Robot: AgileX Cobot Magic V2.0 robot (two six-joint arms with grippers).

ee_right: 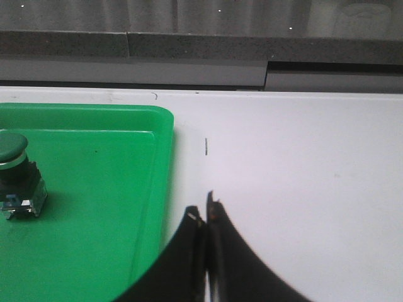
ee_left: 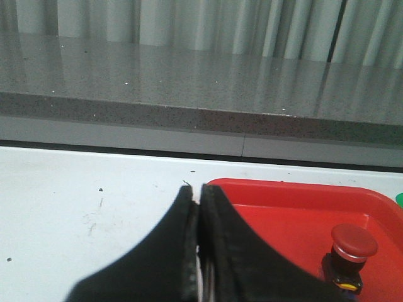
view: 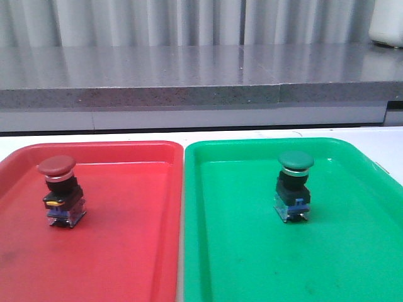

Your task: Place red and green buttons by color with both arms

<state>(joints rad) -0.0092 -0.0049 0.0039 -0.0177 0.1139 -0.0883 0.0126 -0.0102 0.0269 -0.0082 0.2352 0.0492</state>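
Nearest the robot, two trays lie side by side on the white table (view: 390, 141), their long edges just beside each other: a red tray (view: 126, 251) on the left and a green tray (view: 252, 264) on the right. The red button (view: 60, 192) stands upright in the red tray, toward its left side, its mushroom cap on top, with a black body and a blue-clear base resting on the tray floor. The green button (view: 294, 185) stands upright in the green tray, about midway across that tray, on the same kind of black body and clear base. Neither arm shows in the front view. In the left wrist view the left gripper (ee_left: 197, 201) has its two black fingers pressed together with nothing between them, over the table beside the red tray's corner, well apart from the red button. In the right wrist view the right gripper (ee_right: 204, 211) likewise has its fingers closed on nothing, over bare table just beside the green tray's edge, apart from the green button. Beyond the trays runs a grey speckled ledge (view: 189, 75), and behind it hang pale curtains (view: 157, 22).
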